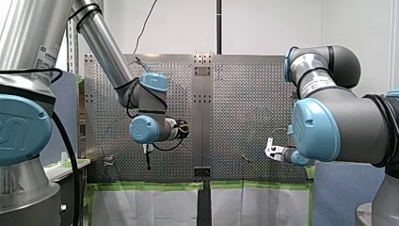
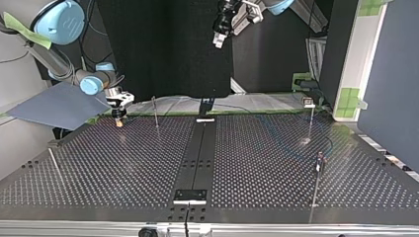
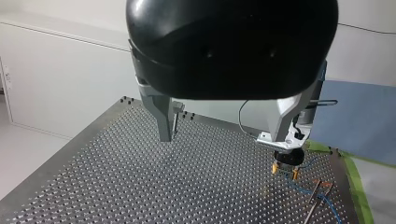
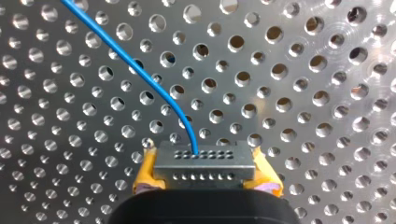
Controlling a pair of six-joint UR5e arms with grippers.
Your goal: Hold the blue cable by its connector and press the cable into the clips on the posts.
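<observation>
Right gripper [image 4: 205, 171] closed on a small grey connector [image 4: 204, 161], yellow pads [image 4: 145, 175] pressed against its two short ends. Blue cable [image 4: 140, 74] coming out of the connector's upper row of pin holes, then curving ahead of the gripper and off to one side across the perforated metal table [image 4: 303, 93]. Connector held low and close over the table's holes, long face towards the wrist camera; touching the table or just clear of it, cannot tell.

Left gripper [image 3: 224, 137] spread wide, nothing between its metal fingers [image 3: 163, 119]. Raised high, well above the table and well apart from the connector. Just behind one of its fingers, further off on the table, a thin upright post with a small clip [image 3: 176, 107] at its top.

Seen from the left wrist, beyond the other finger: right gripper pointing down near the table's far edge, yellow pads just above the surface. Blue cable lying on the table from under that gripper, running past a thin post [image 3: 315, 203] that stands just beside it. Cable not seated in any clip that shows.
</observation>
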